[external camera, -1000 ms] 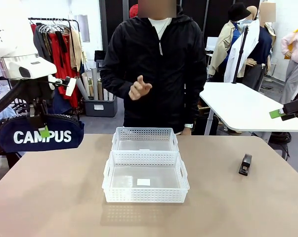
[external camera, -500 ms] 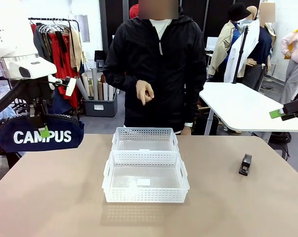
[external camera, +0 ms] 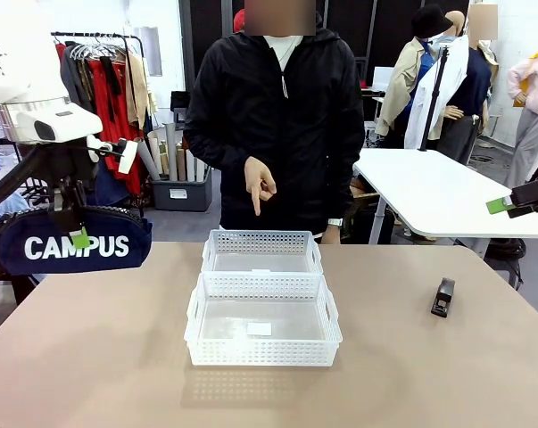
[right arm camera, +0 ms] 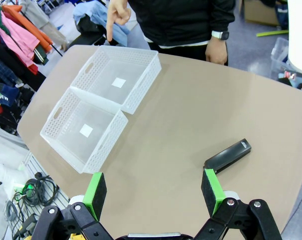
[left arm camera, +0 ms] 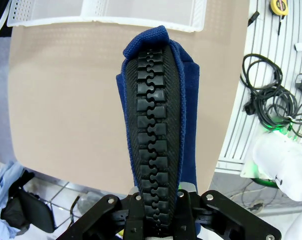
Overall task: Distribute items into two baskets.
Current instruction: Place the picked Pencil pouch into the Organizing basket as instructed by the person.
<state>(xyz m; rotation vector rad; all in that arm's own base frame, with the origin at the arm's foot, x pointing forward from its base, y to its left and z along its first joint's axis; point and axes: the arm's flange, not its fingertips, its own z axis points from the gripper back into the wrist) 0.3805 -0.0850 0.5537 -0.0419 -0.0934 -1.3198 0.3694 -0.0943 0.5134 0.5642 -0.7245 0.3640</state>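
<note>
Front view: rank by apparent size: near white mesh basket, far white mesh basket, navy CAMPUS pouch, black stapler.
1. Near white mesh plastic basket.
2. Navy-blue soft CAMPUS pouch and far white mesh basket: unsure, pouch hangs in the air, likely nearer the camera.
3. Small black stapler.

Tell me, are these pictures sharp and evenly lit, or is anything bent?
Front view: even, soft light, sharp; the near basket throws a faint shadow on the table. Left wrist view: the pouch looks crisp up close. Right wrist view: the wide lens bows table edges; stapler sharp.
</note>
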